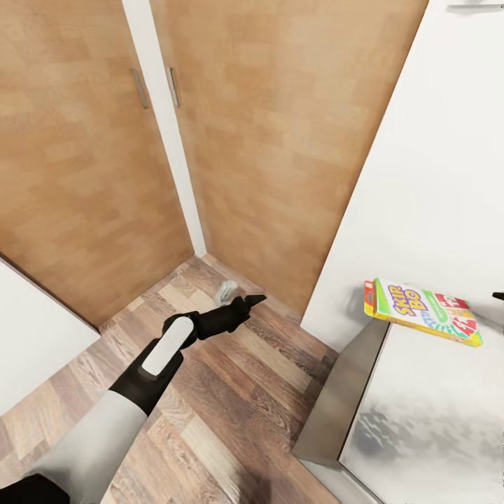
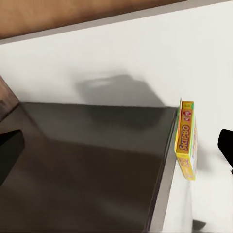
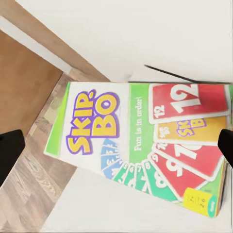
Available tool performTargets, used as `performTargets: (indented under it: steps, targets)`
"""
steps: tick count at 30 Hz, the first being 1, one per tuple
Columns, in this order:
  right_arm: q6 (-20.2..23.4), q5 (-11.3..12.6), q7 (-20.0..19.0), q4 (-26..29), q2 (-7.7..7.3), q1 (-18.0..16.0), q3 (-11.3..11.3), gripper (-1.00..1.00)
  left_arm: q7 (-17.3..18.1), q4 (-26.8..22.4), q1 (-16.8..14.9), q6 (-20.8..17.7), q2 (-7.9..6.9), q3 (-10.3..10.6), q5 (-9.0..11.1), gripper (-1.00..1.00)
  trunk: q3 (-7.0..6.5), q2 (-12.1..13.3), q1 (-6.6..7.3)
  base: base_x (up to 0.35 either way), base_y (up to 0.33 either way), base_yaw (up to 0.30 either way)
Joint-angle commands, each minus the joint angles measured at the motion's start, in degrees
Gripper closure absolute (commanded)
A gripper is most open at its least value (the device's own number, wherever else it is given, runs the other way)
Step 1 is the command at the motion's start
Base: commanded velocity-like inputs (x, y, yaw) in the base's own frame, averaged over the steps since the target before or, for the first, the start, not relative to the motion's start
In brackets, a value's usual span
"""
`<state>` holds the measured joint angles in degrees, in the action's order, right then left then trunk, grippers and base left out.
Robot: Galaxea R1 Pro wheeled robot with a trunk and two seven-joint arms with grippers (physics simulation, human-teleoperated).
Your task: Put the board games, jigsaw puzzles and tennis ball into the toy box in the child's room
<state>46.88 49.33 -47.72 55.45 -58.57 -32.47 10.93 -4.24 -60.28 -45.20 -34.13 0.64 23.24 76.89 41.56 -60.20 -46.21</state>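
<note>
Where the wood-plank floor (image 1: 231,399) meets the wall, two tall wood-grain wardrobe doors (image 1: 280,140) stand closed, each with a slim grey handle (image 1: 140,87); a white wall (image 1: 434,196) runs along the right side of the head view. Below it sits a white-topped surface (image 1: 427,420) with a grey metallic side panel (image 1: 343,399); can't tell whether it's a bed or a table.

Left arm (image 1: 140,378): extended forward and low over the floor, grey forearm, black wrist with a white plate. Left gripper (image 1: 248,302) points toward the wardrobe corner, fingers are wide apart with nothing between them. A small blurred grey patch (image 1: 226,290) sits just beyond it, unidentifiable.

Right gripper: only dark finger edges (image 3: 10,150) at either side of the right wrist view, wide apart, holding nothing, over the box. A dark sliver at the head view's right edge; can't tell what it is.

Board game box (image 1: 423,310) lies at the corner of the white surface, near the wall, one end slightly over the edge. Left wrist view shows its yellow spine (image 2: 186,141), lettered "SKIP-BO". The lid (image 3: 145,145) reads "SKIP-BO", "Fun is in order!", with fanned cards; a red card shows "12".
</note>
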Motion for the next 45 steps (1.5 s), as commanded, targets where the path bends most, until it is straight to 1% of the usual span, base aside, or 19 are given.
performTargets:
  steps: [1, 2, 3, 5, 6, 8, 9, 11, 12, 14, 15, 17, 20, 22, 23, 28, 30, 37, 45]
  targets:
    - [0.19, 0.05, -0.53, 1.29, 0.05, 0.66, 0.2, -1.0, 0.63, 1.0, -0.08, -0.21, -0.04, 0.01, 0.46, -1.0, 0.04, -0.03, 0.0, 0.0, 0.0, -0.114]
    - [0.11, 0.05, -0.86, 2.58, 0.12, 1.36, 0.34, -1.0, 1.91, 1.9, -0.13, -0.27, -0.09, 0.0, 0.35, -1.0, 0.04, -0.03, 0.0, 0.0, 0.0, -0.147]
    - [0.11, 0.05, -0.86, 2.58, 0.12, 1.36, 0.34, -1.0, 1.91, 1.9, -0.13, -0.27, -0.09, 0.0, 0.35, -1.0, 0.04, -0.03, 0.0, 0.0, 0.0, -0.147]
    - [0.01, 0.06, -1.31, 5.13, 0.31, 2.77, 0.55, -1.0, 5.13, 3.27, -0.2, -0.35, -0.16, 0.04, 0.2, -1.0, 0.04, -0.03, 0.0, 0.0, 0.0, -0.184]
    - [0.01, 0.06, -1.31, 5.13, 0.31, 2.77, 0.55, -1.0, 5.13, 3.27, -0.2, -0.35, -0.16, 0.04, 0.2, -1.0, 0.04, -0.03, 0.0, 0.0, 0.0, -0.195]
    - [-0.02, 0.06, -1.57, 7.61, 0.58, 4.27, 0.72, -1.0, 8.71, 4.21, -0.24, -0.4, -0.21, 0.12, 0.07, -1.0, 0.04, -0.03, 0.0, 0.0, 0.0, -0.219]
    - [-0.02, 0.06, -1.57, 7.61, 0.58, 4.27, 0.72, -1.0, 8.71, 4.21, -0.24, -0.4, -0.21, 0.12, 0.07, -1.0, 0.04, -0.03, 0.0, 0.0, 0.0, -0.226]
    - [-0.03, 0.04, -1.72, 10.08, 0.93, 5.7, 0.86, -1.0, 12.04, 5.07, -0.26, -0.39, -0.26, 0.19, -0.1, -1.0, 0.04, -0.03, 0.0, 0.0, 0.0, -0.242]
    - [-0.03, 0.04, -1.72, 10.08, 0.93, 5.7, 0.86, -1.0, 12.04, 5.07, -0.26, -0.39, -0.26, 0.19, -0.1, -1.0, 0.04, -0.03, 0.0, 0.0, 0.0, -0.246]
    - [0.05, 0.02, -1.8, 12.25, 1.24, 6.91, 0.98, -1.0, 14.86, 5.98, -0.18, -0.36, -0.32, 0.22, -0.61, -1.0, 0.04, -0.03, 0.0, 0.0, 0.0, -0.256]
    - [0.05, 0.02, -1.8, 12.25, 1.24, 6.91, 0.98, -1.0, 14.86, 5.98, -0.18, -0.36, -0.32, 0.22, -0.61, -1.0, 0.04, -0.03, 0.0, 0.0, 0.0, -0.259]
    - [0.15, 0.04, -1.85, 13.88, 1.57, 7.82, 1.06, -1.0, 17.32, 7.15, -0.14, -0.35, -0.34, 0.14, -1.53, -1.0, 0.04, -0.03, 0.0, 0.0, 0.0, -0.265]
    - [0.18, 0.04, -1.87, 14.51, 1.72, 8.15, 1.09, -1.0, 18.44, 7.88, -0.12, -0.34, -0.33, 0.09, -1.99, -1.0, 0.04, -0.03, 0.0, 0.0, 0.0, -0.269]
    - [0.26, 0.05, -1.81, 15.54, 2.0, 8.61, 1.13, -1.0, 20.54, 9.54, -0.15, -0.28, -0.32, -0.02, -2.76, -1.0, 0.04, -0.03, 0.0, 0.0, 0.0, -0.273]
    - [0.26, 0.05, -1.81, 15.54, 2.0, 8.61, 1.13, -1.0, 20.54, 9.54, -0.15, -0.28, -0.32, -0.02, -2.76, -1.0, 0.04, -0.03, 0.0, 0.0, 0.0, -0.274]
    - [0.34, 0.06, -1.75, 16.68, 2.39, 9.11, 1.14, -1.0, 23.5, 11.97, -0.24, -0.12, -0.3, -0.13, -3.56, -1.0, 0.04, -0.03, 0.0, 0.0, 0.0, -0.277]
    - [0.36, 0.06, -1.74, 16.84, 2.44, 9.17, 1.15, -1.0, 23.94, 12.31, -0.26, -0.07, -0.3, -0.15, -3.67, -1.0, 0.04, -0.03, 0.0, 0.0, 0.0, -0.28]
    - [0.38, 0.06, -1.71, 17.23, 2.58, 9.33, 1.16, -1.0, 24.95, 13.13, -0.27, 0.13, -0.3, -0.2, -3.94, -1.0, 0.04, -0.03, 0.0, 0.0, 0.0, -0.257]
    - [0.4, 0.07, -1.69, 17.43, 2.67, 9.46, 1.16, -1.0, 25.5, 13.49, -0.18, 0.47, -0.39, -0.34, -4.06, -1.0, 0.04, -0.03, 0.0, 0.0, 0.0, -0.117]
